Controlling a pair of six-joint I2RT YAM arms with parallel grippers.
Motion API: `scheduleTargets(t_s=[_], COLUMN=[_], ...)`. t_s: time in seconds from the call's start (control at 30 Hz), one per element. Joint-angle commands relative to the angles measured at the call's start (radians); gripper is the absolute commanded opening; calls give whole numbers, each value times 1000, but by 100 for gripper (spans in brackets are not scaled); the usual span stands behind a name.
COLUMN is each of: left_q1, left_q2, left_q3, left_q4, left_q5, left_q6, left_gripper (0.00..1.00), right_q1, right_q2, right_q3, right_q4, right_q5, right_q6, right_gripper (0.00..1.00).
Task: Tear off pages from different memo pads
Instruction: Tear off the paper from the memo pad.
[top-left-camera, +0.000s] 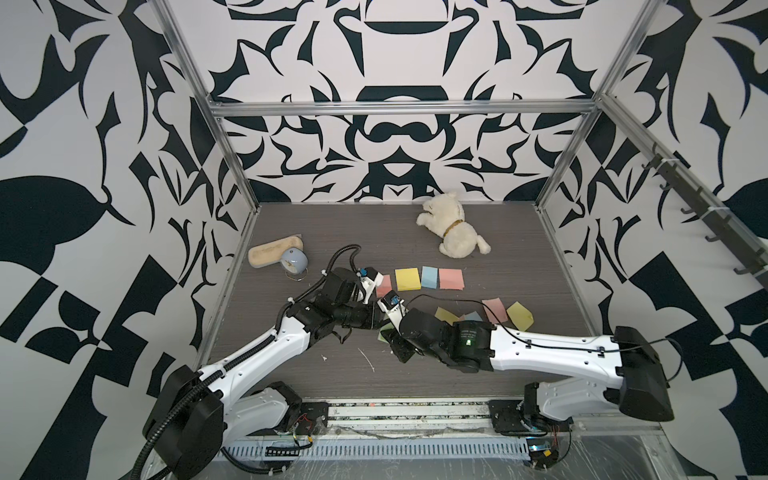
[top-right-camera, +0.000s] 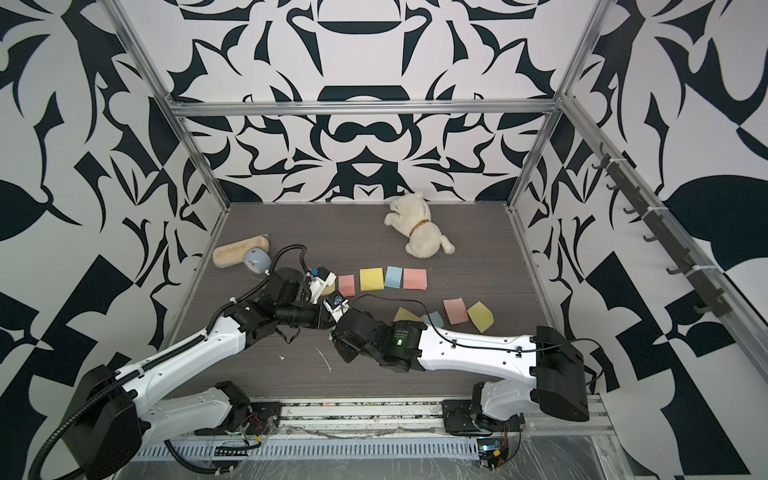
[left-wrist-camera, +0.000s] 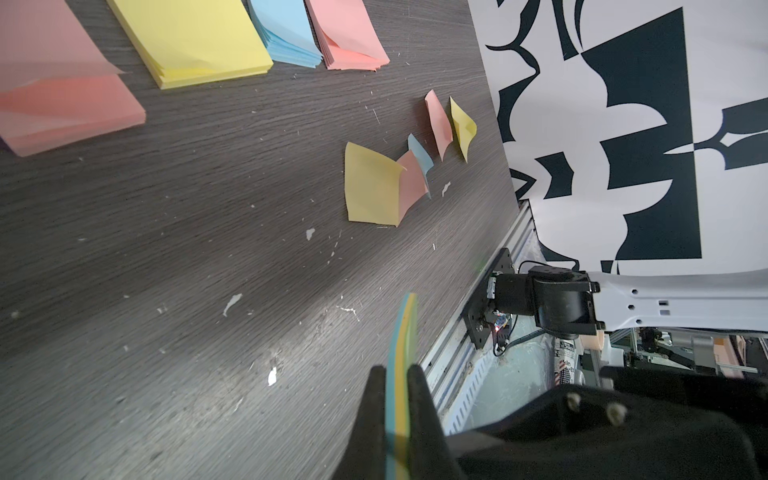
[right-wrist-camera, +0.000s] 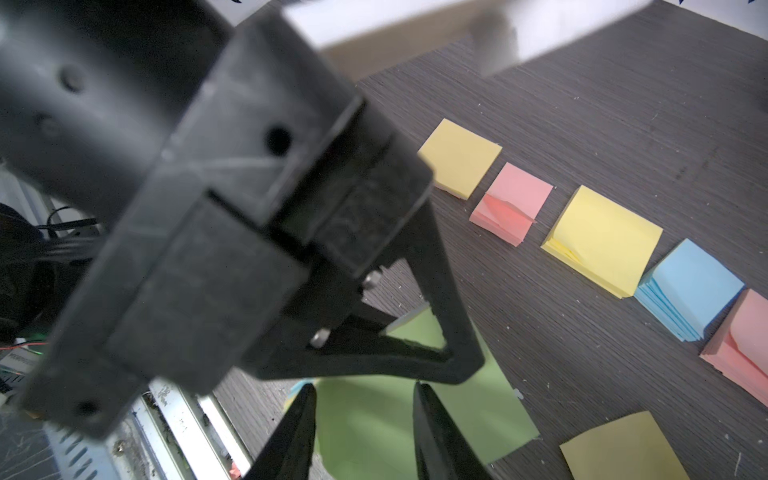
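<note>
A row of memo pads lies mid-table in both top views: pink (top-left-camera: 384, 286), yellow (top-left-camera: 408, 279), blue (top-left-camera: 430, 277), pink (top-left-camera: 451, 279). A smaller yellow pad (right-wrist-camera: 459, 158) sits at the row's left end. Loose pages lie to the right: pink (top-left-camera: 495, 310), yellow (top-left-camera: 520, 316), yellow (top-left-camera: 445, 313), blue (top-left-camera: 472, 316). My left gripper (left-wrist-camera: 397, 374) is shut on a pad with blue, yellow and green layers (left-wrist-camera: 402, 332), held edge-on above the table. Its green top page (right-wrist-camera: 374, 424) faces my right gripper (right-wrist-camera: 363, 399), whose jaws stand apart in front of it.
A white plush dog (top-left-camera: 453, 226) lies at the back right. A tan brush (top-left-camera: 274, 249) and a pale blue clock (top-left-camera: 296, 264) sit at the left. Small paper scraps (top-left-camera: 368, 359) dot the front. The two arms cross closely near the table's front centre.
</note>
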Motion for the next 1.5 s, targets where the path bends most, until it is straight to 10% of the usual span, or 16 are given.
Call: scheduleTargets(t_s=[0.0,0.87,1.27,1.37,1.47], left_q1=[-4,-4,-4,-4,-1], left_q2=[7,14,10,7,-14], left_q3=[32,25,38,44,43], left_q4=[-21,-22,-24,-29,-20], left_q5=[1,7,3,0,-22], left_q6=[18,10,6,4,4], left_gripper=[0,0,0,0,19], right_q1=[14,81,82,81,78], right_q2=[18,50,84,81,57], right_q3=[46,123,135,139,145], right_q4=[-48,-136,-166,-166,-168], right_q5=[61,220,184,200,217], right_q6=[-17,-124,-130,-128,-164], right_gripper=[38,1,11,0,0])
